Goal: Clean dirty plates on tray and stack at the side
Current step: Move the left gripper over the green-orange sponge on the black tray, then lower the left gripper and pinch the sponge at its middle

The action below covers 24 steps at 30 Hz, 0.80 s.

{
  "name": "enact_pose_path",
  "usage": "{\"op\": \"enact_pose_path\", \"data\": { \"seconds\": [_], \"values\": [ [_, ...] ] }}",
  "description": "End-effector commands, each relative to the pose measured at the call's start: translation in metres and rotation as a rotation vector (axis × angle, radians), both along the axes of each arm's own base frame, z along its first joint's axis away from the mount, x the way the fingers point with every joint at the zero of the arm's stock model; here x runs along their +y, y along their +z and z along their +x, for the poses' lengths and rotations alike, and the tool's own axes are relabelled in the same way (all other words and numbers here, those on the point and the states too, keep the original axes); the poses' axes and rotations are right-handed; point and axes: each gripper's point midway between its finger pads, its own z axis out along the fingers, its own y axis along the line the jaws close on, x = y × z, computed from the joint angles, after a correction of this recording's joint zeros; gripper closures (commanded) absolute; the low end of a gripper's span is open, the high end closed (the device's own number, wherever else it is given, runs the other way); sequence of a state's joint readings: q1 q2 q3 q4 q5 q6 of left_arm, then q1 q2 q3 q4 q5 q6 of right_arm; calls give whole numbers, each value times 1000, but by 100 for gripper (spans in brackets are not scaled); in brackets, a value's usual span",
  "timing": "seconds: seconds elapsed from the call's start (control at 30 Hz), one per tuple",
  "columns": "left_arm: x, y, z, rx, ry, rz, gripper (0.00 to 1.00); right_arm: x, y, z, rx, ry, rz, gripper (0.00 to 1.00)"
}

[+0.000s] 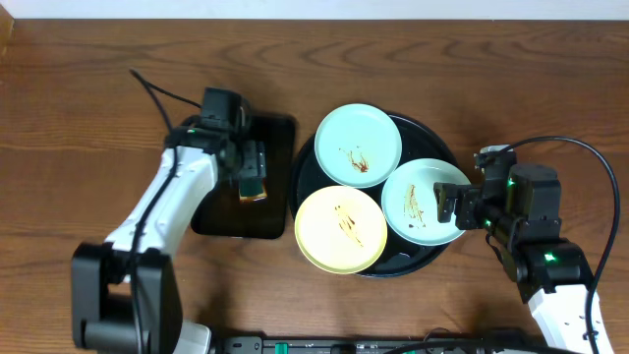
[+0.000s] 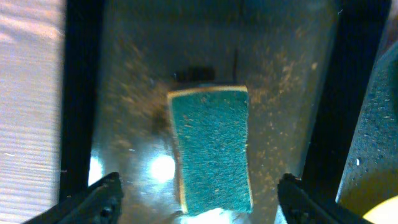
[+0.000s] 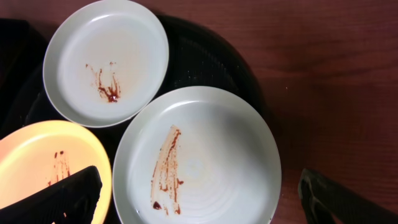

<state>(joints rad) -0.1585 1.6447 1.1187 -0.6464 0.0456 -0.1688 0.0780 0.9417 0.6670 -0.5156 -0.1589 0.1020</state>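
From above, the tray (image 1: 428,138) holds three brown-smeared plates: a mint plate (image 1: 358,145), a second mint plate (image 1: 425,202) and a yellow plate (image 1: 341,229). A sponge (image 1: 253,185) lies in the small tray (image 1: 246,221).

Left wrist: the left gripper (image 2: 202,198) stands spread astride the sponge, clear of it, with only its fingertips showing.

Right wrist: the right gripper (image 3: 205,199) gapes wide over the second mint plate. The yellow plate is cut off by the frame edge.

Rectangular black tray (image 1: 273,211), glossy, dusted with pale specks, sponge (image 2: 211,149) laid flat near its middle, green scouring face turned up, yellow edge seen, glare reflected beside it
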Motion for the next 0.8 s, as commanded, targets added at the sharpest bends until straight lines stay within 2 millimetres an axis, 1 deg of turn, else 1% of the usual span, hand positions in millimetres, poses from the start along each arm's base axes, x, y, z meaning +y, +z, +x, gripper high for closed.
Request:
{"op": "enact_pose_path", "data": {
  "seconds": [0.0, 0.13, 0.2, 0.33, 0.43, 0.77],
  "values": [
    [-6, -22, -2, 67, 71, -2, 24, 0, 9, 3, -20, 0, 5, 1],
    [-8, -40, -8, 125, 89, 4, 31, 0, 9, 3, -19, 0, 5, 1],
    [-7, -47, -10, 146, 89, 9, 33, 0, 9, 3, -19, 0, 5, 1],
    [-8, -51, -11, 158, 89, 12, 34, 0, 9, 3, -19, 0, 5, 1],
    [-8, -51, -11, 157, 93, 10, 39, 0, 9, 3, -19, 0, 5, 1],
    [-11, -58, -16, 169, 87, 13, 39, 0, 9, 3, -19, 0, 5, 1]
  ]
}}
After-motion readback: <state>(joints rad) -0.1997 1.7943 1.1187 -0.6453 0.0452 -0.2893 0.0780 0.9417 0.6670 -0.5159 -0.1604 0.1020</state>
